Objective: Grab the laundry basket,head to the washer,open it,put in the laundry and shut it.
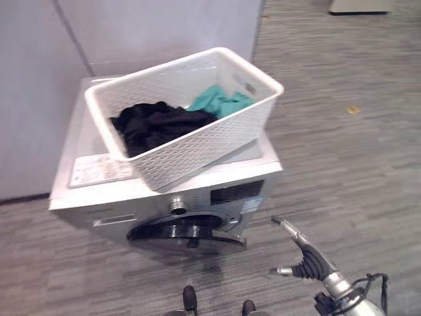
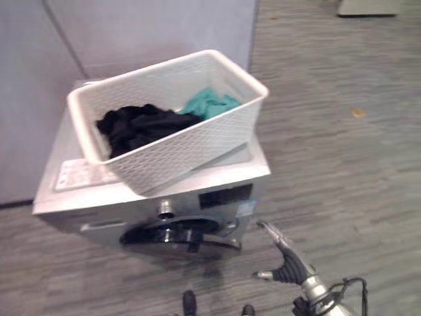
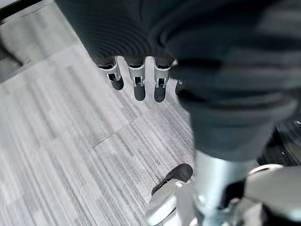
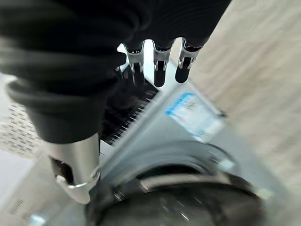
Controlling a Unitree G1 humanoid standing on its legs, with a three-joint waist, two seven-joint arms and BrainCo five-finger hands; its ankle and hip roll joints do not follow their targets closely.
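Two bundles of laundry in one white basket (image 1: 197,141): black clothes (image 1: 158,124) on the left side, teal cloth (image 1: 220,102) on the right side, touching each other in the middle. Basket up on top of the washer (image 1: 85,197), turned at a slant, one corner sticking out past the front edge. Pale label sheet (image 1: 99,169) flat on the washer top, just beside the basket's left corner and partly under it. Grey wall panels (image 1: 131,26) right behind the washer. Silver knob (image 1: 177,207) on the washer front, under the basket's front corner. Round dark door (image 1: 187,234) below the knob, swung open. Dark screen panel (image 1: 237,193) to the right of the knob, with a small blue sticker (image 4: 186,106) close by. Striped grey carpet (image 1: 342,151) all around, with a tiny yellow spot (image 1: 354,109) far off to the right. Pale box-like thing (image 1: 358,6) at the far top right, too far to tell what.

Left hand (image 3: 136,82) low over bare carpet, fingers straight and loose, holding nothing. Right hand (image 1: 304,253) near the washer's front right corner, not touching it, fingers stretched out toward the screen panel, thumb out to the side, nothing pinched.
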